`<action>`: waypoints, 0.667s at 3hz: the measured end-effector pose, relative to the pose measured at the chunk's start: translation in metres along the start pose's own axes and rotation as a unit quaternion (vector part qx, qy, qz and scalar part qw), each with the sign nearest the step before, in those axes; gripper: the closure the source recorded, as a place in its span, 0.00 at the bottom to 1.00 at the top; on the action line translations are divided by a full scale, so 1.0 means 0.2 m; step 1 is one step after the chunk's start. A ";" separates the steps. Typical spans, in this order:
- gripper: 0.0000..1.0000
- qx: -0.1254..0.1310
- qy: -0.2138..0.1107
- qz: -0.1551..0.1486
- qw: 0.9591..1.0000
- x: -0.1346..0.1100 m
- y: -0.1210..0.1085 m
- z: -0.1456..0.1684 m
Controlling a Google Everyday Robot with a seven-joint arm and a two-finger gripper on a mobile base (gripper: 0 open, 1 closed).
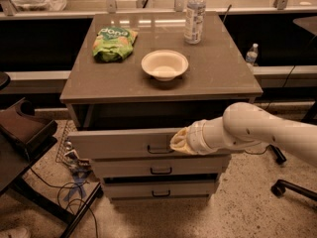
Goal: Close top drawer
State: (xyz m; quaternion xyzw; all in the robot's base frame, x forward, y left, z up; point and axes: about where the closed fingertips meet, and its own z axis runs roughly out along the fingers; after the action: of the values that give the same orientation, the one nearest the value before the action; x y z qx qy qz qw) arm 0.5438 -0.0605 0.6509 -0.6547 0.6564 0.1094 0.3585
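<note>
The top drawer (119, 143) is a wide grey drawer with a small dark loop handle (159, 150) at its centre. It stands well out from the cabinet, and a wide dark gap shows above its front. My gripper (177, 141) is at the end of the white arm (247, 128) that reaches in from the right. It presses against the drawer front just right of the handle.
On the cabinet top (124, 78) are a green chip bag (114, 42), a white bowl (164, 64) and a water bottle (194, 15). Two lower drawers (161, 168) sit beneath. A dark chair (22, 133) and cables (74, 182) are at left, chair wheels (280, 187) at right.
</note>
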 end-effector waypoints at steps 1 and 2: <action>1.00 0.015 0.003 -0.002 1.000 -0.03 -0.09 -0.04; 1.00 0.027 0.000 -0.002 1.000 -0.05 -0.16 -0.05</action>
State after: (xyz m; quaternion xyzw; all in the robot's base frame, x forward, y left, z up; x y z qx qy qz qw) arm 0.5702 -0.0637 0.6751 -0.6460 0.6577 0.0909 0.3767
